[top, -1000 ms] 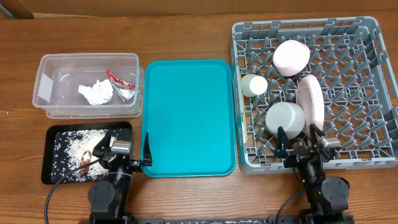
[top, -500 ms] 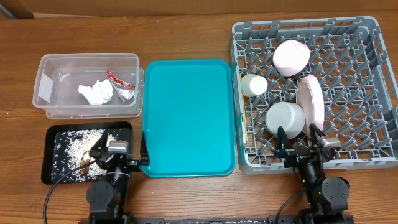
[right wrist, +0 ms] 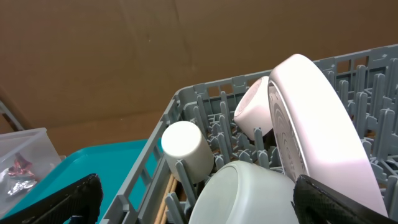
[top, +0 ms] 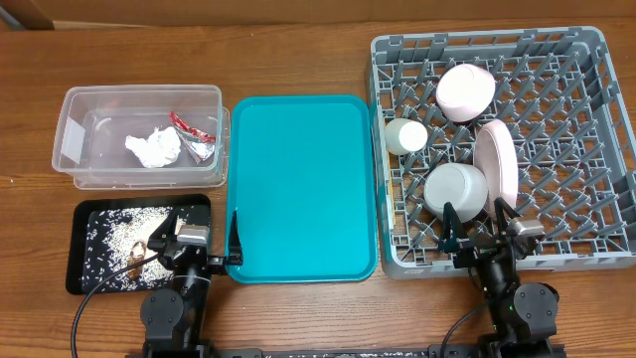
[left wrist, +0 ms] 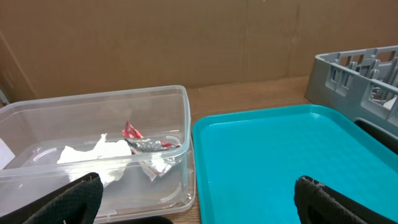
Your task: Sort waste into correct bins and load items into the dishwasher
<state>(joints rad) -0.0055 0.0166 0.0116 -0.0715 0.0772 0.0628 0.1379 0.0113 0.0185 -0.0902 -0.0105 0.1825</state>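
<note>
Both left claw (left wrist: pixel 196 196) and right claw (right wrist: pixel 196 199) gape empty; white tissue (top: pixel 152 149) in the clear plastic tub (top: pixel 79 109), pale dishes (top: pixel 465 89) in the grey pegged rack (top: pixel 586 119); seemingly finished, just park.

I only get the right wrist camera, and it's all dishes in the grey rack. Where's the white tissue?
Observer: The crumpled tissue lies inside the clear tub, beside the foil wrapper.
Operator: Are there crumbs somewhere?
Observer: Yes, crumbs and brown scraps lie in the black tray, nearer the robot than the tub.
Operator: Is the other gripper holding anything?
Observer: No, the left gripper is open and empty, near the black tray's right end.
</note>
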